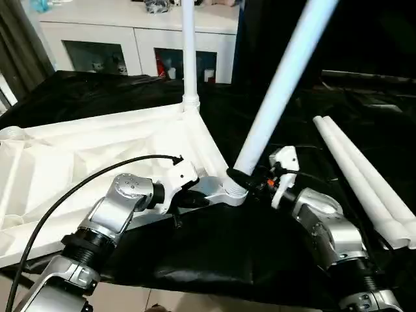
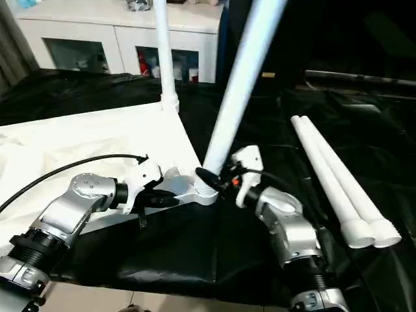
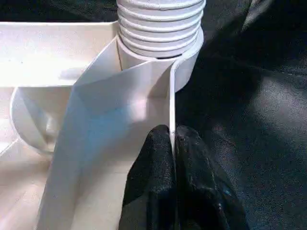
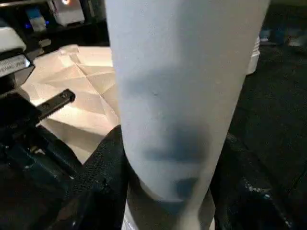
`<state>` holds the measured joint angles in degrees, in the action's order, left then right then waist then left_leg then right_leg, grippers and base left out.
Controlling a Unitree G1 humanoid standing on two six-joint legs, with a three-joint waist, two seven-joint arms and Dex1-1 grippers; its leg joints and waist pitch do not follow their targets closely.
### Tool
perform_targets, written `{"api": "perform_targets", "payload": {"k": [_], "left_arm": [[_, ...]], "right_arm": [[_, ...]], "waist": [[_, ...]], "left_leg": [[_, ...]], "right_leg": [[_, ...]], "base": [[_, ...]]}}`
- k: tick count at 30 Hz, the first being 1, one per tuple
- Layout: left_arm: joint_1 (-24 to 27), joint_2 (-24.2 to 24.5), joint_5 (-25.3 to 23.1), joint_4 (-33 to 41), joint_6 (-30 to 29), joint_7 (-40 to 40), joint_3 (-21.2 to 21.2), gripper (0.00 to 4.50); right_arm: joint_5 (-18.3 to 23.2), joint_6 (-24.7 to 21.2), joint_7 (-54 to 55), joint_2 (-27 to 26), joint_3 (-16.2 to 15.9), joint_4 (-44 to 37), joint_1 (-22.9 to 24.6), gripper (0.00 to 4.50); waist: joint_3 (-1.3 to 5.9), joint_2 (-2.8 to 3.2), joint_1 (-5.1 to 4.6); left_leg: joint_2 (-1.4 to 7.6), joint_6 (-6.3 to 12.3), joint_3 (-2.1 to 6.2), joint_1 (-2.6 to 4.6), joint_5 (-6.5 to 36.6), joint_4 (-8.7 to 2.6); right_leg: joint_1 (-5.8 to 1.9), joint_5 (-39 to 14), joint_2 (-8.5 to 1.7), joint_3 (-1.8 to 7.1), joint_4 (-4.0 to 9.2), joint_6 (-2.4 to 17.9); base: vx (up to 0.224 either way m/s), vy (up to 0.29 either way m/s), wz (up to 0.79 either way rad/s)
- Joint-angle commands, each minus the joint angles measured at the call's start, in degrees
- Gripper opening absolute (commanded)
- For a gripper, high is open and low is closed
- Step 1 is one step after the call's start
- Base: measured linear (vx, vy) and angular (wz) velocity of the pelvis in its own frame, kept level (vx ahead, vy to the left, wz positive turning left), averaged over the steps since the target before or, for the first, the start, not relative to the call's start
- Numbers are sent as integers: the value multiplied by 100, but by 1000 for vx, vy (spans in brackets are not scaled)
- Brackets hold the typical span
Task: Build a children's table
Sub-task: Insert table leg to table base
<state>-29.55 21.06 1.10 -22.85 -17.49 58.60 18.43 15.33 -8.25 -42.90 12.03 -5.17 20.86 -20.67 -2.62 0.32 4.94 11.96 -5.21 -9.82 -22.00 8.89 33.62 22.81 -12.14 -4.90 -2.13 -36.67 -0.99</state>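
Observation:
The white table top (image 1: 78,156) lies ribbed side up on a black cloth. One white leg (image 1: 188,52) stands upright in its far corner socket. A second leg (image 1: 286,78) leans to the right, its threaded end (image 3: 160,28) in the near corner socket (image 1: 234,194). My right gripper (image 1: 242,177) is shut on this leg just above the socket, black fingers (image 4: 103,177) on both sides of the tube. My left gripper (image 1: 192,200) is shut on the top's thin rim wall (image 3: 170,110) beside that socket. Two loose legs (image 1: 364,182) lie side by side on the right.
A white cabinet (image 1: 130,39) with glass doors stands behind the work. The black cloth (image 1: 214,253) ends at the near edge, with floor below. A black cable (image 1: 78,188) arcs over my left forearm.

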Motion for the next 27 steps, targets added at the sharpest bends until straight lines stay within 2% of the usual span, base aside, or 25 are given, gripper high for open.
{"api": "perform_targets", "payload": {"k": [1, 2, 3, 4, 5, 7, 9, 14, 18, 23, 24, 27], "left_arm": [[-58, -142, 210, 79, 224, -61, -224, 0], [-58, -142, 210, 79, 224, -61, -224, 0], [-61, -134, 204, 73, 246, -51, -215, 0], [-62, -123, 197, 74, 286, -28, -201, 0], [-55, -109, 211, 109, 312, 16, -189, 0], [-47, -92, 233, 162, 306, 67, -178, 0], [-45, -60, 236, 196, 322, 154, -138, 0], [-45, 47, 192, 229, 399, 387, -18, 0], [-112, 35, 213, 195, 423, 425, -31, 0], [-79, 84, 308, 248, 616, 738, 18, 0], [-42, 123, 387, 349, 610, 907, 38, 0], [23, 217, 548, 568, 546, 1277, 92, 0]], "right_arm": [[-342, -330, 38, 109, -276, 427, 95, 191], [-342, -330, 38, 109, -276, 427, 95, 191], [-362, -301, -7, 119, -309, 478, 28, 191], [-375, -295, -46, 125, -334, 529, -44, 191], [-360, -360, -147, 130, -368, 631, -187, 191], [-344, -496, -307, 144, -414, 733, -310, 191], [-413, -542, -407, 185, -474, 835, -394, 191], [-443, -589, -730, 269, -599, 1148, -611, 191], [-398, -561, -1025, 323, -576, 1351, -625, 191], [-320, -538, -1476, 412, -611, 1429, -543, 191], [-313, -532, -1642, 459, -656, 1419, -509, 191], [-352, -446, -1957, 557, -759, 1408, -456, 191]], "waist": [[291, -101, -27], [291, -99, -26], [293, -127, -28], [290, -112, -25], [294, -133, -39], [281, -119, -46], [286, -140, -48], [298, -115, -80], [309, -149, -113], [322, -129, -113], [331, -112, -109], [348, -120, -100]], "left_leg": [[57, 0, 5, 92, 1909, -441], [58, 2, 5, 90, 1905, -442], [60, 11, 0, 91, 1894, -440], [61, 12, 5, 92, 1905, -444], [56, 13, 2, 81, 1919, -440], [54, 7, 5, 82, 1949, -445], [58, 4, 3, 88, 1972, -439], [65, -14, 8, 89, 1969, -448], [68, -10, 8, 83, 2021, -452], [75, 34, 1, 88, 1948, -443], [80, 52, -2, 85, 1880, -442], [85, 79, -4, 87, 1800, -440]], "right_leg": [[-148, -2325, -239, 162, 641, 706], [-146, -2308, -241, 163, 644, 702], [-143, -2284, -241, 165, 647, 702], [-139, -2270, -242, 162, 640, 721], [-145, -2285, -244, 159, 641, 722], [-136, -2334, -244, 156, 645, 726], [-134, -2376, -252, 163, 647, 721], [-133, -2175, -243, 165, 635, 783], [-150, -2012, -234, 157, 618, 875], [-158, -1762, -229, 163, 609, 976], [-169, -1535, -225, 162, 587, 1047], [-189, -1311, -226, 155, 560, 1136]], "base": [[0, 0, 0], [0, 0, 0], [0, 0, 0], [0, 0, 0], [0, 0, 0], [0, 0, 0], [0, 0, 0], [0, 0, 0], [0, 0, 0], [0, 0, 0], [0, 0, 0], [0, 0, 0]]}}
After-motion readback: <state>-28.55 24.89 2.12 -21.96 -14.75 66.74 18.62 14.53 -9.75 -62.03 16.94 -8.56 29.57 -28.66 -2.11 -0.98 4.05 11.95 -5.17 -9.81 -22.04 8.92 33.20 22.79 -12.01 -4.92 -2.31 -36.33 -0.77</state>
